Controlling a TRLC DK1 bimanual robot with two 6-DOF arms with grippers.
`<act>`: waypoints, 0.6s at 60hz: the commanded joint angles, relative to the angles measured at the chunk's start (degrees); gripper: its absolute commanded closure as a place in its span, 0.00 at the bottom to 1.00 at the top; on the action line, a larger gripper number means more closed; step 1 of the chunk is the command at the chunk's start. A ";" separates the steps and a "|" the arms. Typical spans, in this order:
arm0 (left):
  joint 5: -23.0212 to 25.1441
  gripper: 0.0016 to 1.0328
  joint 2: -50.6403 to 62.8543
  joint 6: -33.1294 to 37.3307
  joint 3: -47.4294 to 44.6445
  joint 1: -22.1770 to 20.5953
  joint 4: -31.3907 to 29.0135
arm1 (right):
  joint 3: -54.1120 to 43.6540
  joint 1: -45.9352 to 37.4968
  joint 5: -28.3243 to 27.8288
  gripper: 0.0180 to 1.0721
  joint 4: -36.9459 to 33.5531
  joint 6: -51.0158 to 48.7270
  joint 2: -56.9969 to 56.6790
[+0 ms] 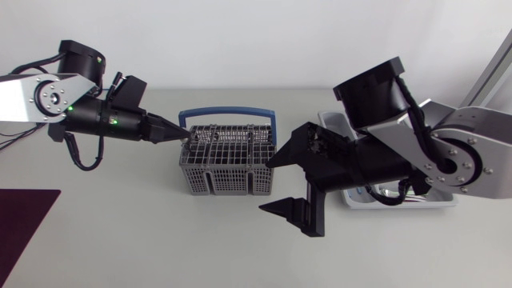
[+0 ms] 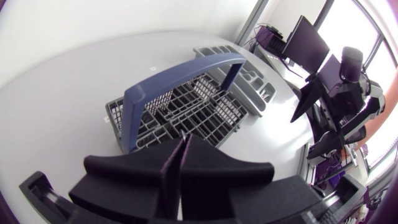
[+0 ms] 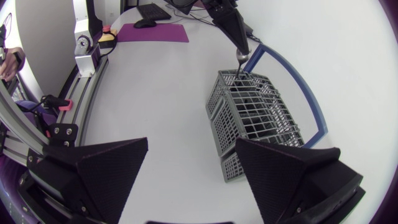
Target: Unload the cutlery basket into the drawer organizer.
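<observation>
The grey cutlery basket (image 1: 226, 164) with a blue handle (image 1: 228, 114) stands mid-table. My left gripper (image 1: 181, 136) is at the basket's left rim, shut on the shiny end of a metal cutlery piece (image 3: 242, 60) that stands up out of a corner compartment. In the left wrist view the fingers (image 2: 186, 155) lie pressed together above the basket (image 2: 186, 112), and the piece itself is hidden. My right gripper (image 1: 272, 186) hangs wide open just right of the basket, holding nothing. The drawer organizer (image 1: 336, 120) lies at the right, mostly under my right arm.
A dark purple mat (image 1: 24, 232) lies at the table's front left corner. The organizer's grey compartments (image 2: 245, 68) show beyond the basket in the left wrist view. Bare table (image 1: 160, 232) lies in front of the basket.
</observation>
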 commanded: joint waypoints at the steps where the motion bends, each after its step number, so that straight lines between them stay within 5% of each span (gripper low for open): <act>1: 1.81 0.86 -3.96 -1.44 -1.43 0.71 0.09 | -0.70 0.62 0.68 0.04 0.09 1.40 -1.19; 36: 10.52 0.86 -18.64 -3.38 -1.25 -0.78 -6.15 | -1.49 0.88 0.42 0.04 0.35 2.45 -8.66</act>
